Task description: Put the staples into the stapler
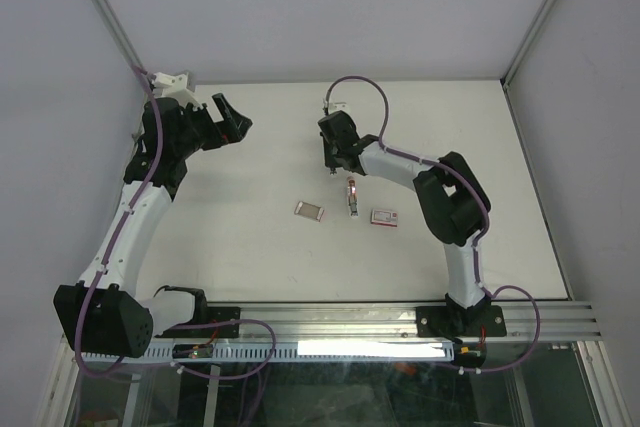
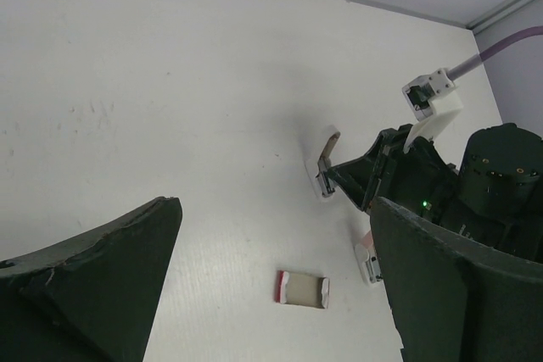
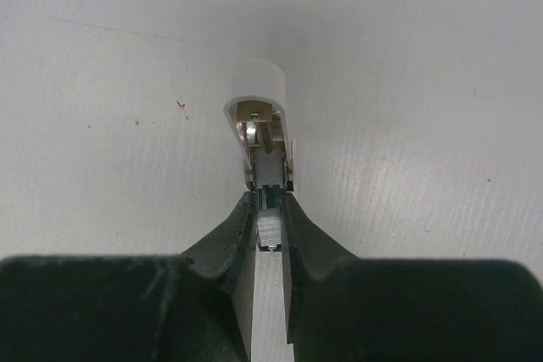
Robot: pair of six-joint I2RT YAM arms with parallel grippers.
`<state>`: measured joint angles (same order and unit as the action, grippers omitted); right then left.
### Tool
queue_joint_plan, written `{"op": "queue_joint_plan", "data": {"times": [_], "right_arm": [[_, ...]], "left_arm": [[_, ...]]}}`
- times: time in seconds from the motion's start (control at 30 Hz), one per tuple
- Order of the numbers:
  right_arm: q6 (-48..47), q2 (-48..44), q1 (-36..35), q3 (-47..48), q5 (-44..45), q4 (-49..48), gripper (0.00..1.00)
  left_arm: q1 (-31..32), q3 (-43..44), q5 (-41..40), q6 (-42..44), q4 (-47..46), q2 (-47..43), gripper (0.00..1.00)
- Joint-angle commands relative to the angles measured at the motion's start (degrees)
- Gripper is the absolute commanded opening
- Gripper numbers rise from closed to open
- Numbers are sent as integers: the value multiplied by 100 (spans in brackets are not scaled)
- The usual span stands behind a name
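Gripping staple strip, long axis along right claw (image 3: 269, 197)

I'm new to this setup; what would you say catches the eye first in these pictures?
The right gripper is pinched shut on a silvery strip of staples at the mouth of the small open stapler, near the middle of the table. At the far left, the left gripper hangs above the table with its jaws wide open, holding nothing. A red-and-white box lies close by.
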<state>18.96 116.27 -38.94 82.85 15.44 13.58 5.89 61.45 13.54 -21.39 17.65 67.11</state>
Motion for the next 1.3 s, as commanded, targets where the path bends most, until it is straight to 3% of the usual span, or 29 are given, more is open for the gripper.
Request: {"op": "queue_joint_plan", "data": {"times": [0.0, 1.27], "right_arm": [[-24, 27, -41, 315, 234, -225, 16], [143, 126, -63, 476, 215, -57, 14]], "left_arm": [[-72, 23, -9, 161, -88, -97, 99], [-97, -38, 26, 174, -94, -146, 99]]}}
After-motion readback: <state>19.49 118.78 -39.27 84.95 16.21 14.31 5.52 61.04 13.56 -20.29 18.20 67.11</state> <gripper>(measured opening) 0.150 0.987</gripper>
